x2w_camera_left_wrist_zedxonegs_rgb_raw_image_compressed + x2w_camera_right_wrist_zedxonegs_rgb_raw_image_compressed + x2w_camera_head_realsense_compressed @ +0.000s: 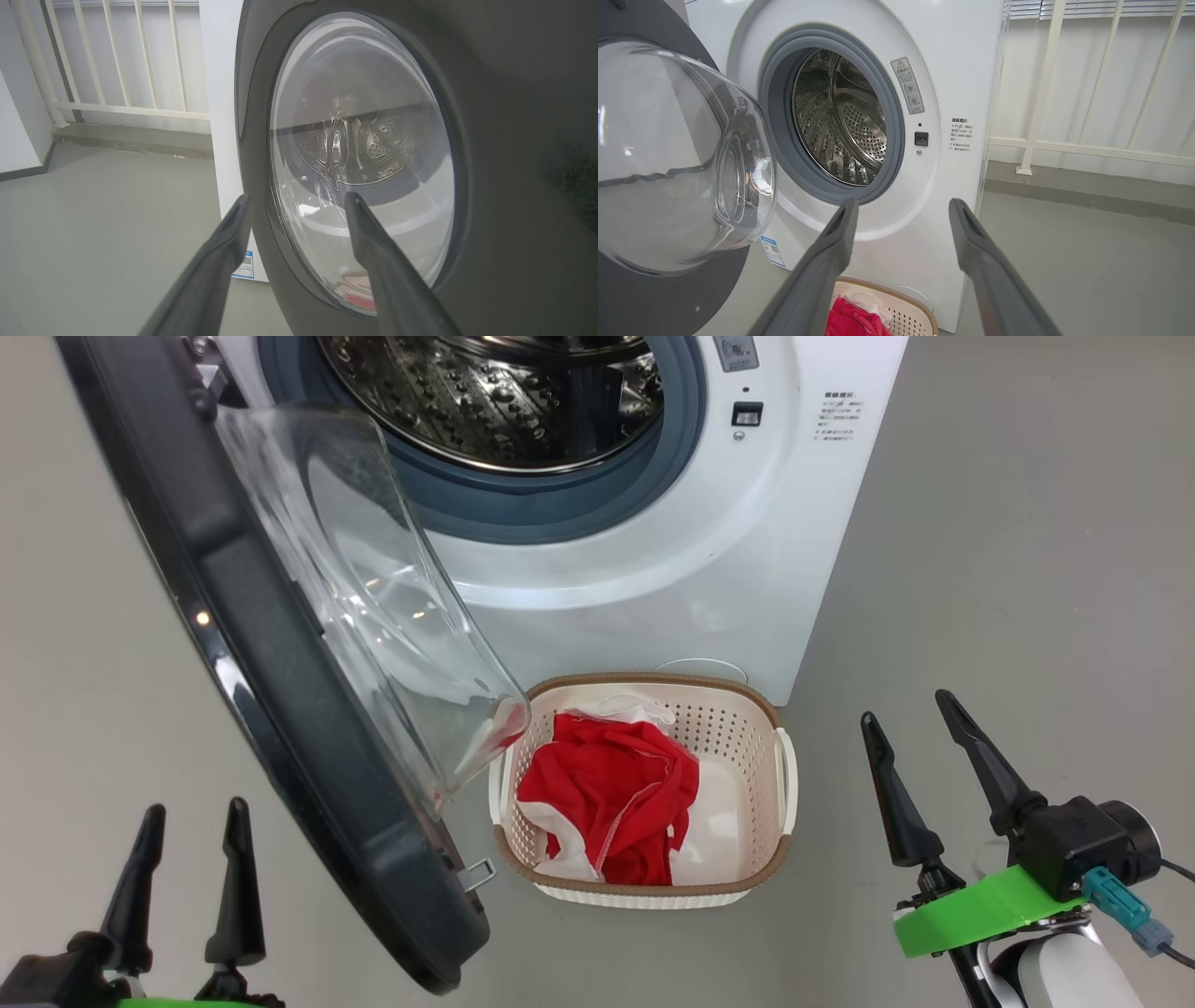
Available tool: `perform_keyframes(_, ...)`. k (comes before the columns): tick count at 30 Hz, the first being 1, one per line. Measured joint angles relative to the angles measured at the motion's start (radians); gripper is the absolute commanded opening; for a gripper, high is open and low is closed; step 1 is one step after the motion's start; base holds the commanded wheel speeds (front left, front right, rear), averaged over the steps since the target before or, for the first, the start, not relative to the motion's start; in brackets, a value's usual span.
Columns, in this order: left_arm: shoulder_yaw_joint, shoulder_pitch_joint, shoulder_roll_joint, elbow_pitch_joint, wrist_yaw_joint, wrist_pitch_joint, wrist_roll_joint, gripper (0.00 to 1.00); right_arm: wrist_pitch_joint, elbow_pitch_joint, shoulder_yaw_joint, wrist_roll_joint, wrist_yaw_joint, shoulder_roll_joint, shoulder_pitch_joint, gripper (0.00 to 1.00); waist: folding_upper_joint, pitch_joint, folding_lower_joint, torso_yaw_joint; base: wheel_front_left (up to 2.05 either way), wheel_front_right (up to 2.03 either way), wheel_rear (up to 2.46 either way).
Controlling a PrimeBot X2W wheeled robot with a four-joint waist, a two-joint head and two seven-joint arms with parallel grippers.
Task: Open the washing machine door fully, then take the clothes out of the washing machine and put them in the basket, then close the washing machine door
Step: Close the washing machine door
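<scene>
The washing machine (653, 569) stands ahead with its door (280, 653) swung wide open to the left, the glass bowl (373, 597) bulging toward the basket. Its steel drum (840, 121) looks empty. The red clothes (611, 793) lie inside the cream basket (782, 859) on the floor in front of the machine. My left gripper (194, 807) is open at the lower left, just outside the door's outer face (514, 140). My right gripper (907, 705) is open at the lower right, right of the basket, nothing between its fingers.
Grey floor (1008, 569) spreads to the right of the machine and to the left of the door. A pale railing (1087, 149) and a low step run along the wall behind the machine.
</scene>
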Motion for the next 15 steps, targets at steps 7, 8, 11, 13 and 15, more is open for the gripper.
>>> perform_keyframes(7,0.017,0.0,-0.034,0.001,-0.001,0.0,0.019,1.0,0.0,0.0,0.001,0.0,0.0,0.0,0.0,1.0,0.0,-0.001,0.0,0.0,0.0,0.0,0.0)
perform_keyframes(8,0.017,0.0,-0.036,0.003,-0.001,0.0,0.021,1.0,0.0,0.0,0.001,0.0,0.0,0.0,0.0,1.0,0.0,-0.002,0.0,0.0,0.0,0.0,0.0)
perform_keyframes(11,0.016,0.002,-0.038,0.005,-0.001,0.0,0.025,1.0,0.0,0.0,0.002,0.0,0.0,0.0,0.0,1.0,0.0,-0.004,0.0,0.0,0.0,0.0,0.0)
perform_keyframes(13,0.016,0.002,-0.039,0.008,-0.002,0.0,0.026,1.0,0.0,0.0,0.002,0.0,0.0,0.0,0.0,1.0,0.0,-0.007,0.0,0.001,0.0,0.0,0.0)
perform_keyframes(15,0.015,0.003,-0.04,0.011,-0.002,0.0,0.026,1.0,0.0,0.0,0.003,0.0,0.0,-0.001,0.0,1.0,0.0,-0.008,0.0,0.002,0.0,0.0,0.0)
